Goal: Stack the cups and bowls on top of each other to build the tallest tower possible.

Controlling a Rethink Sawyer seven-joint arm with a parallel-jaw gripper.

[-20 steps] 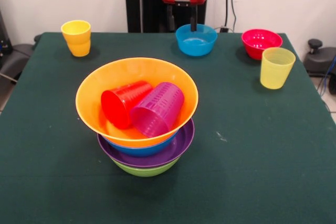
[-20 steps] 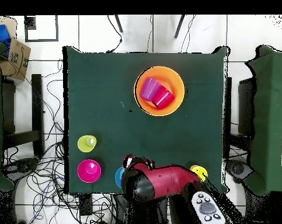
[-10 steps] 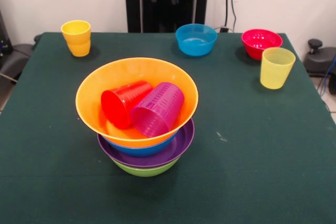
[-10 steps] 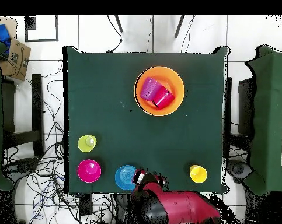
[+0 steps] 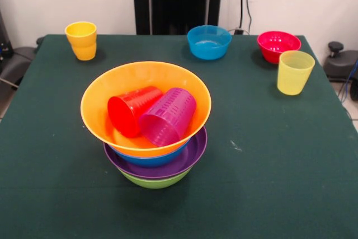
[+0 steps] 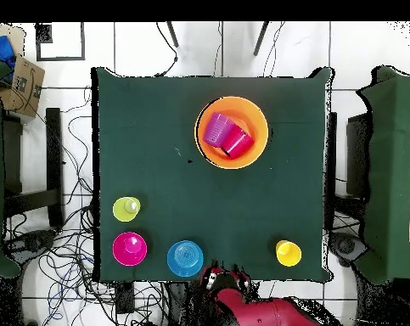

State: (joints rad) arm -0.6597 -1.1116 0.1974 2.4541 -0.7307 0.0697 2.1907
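Green cloth table (image 5: pixel 291 183) with a tower (image 5: pixel 148 138) of bowls, the arm pulled back off the table.

From the front, the tower stands near the middle: a green bowl (image 5: pixel 155 182) at the bottom, then a purple bowl (image 5: pixel 184 160), a blue bowl (image 5: pixel 151 159) and the wide orange bowl (image 5: pixel 100 96) on top. A red cup (image 5: pixel 131 110) and a purple cup (image 5: pixel 168 117) lie on their sides inside it, touching. An orange-yellow cup (image 5: pixel 81 40), a small blue bowl (image 5: pixel 209 41), a red-pink bowl (image 5: pixel 278 45) and a pale yellow cup (image 5: pixel 293 71) stand apart along the far side. From above, the red arm (image 6: pixel 259 310) shows at the bottom, its gripper (image 6: pixel 216 277) just off the table edge beside the small blue bowl, well apart from the tower. Its jaws stand wide open.
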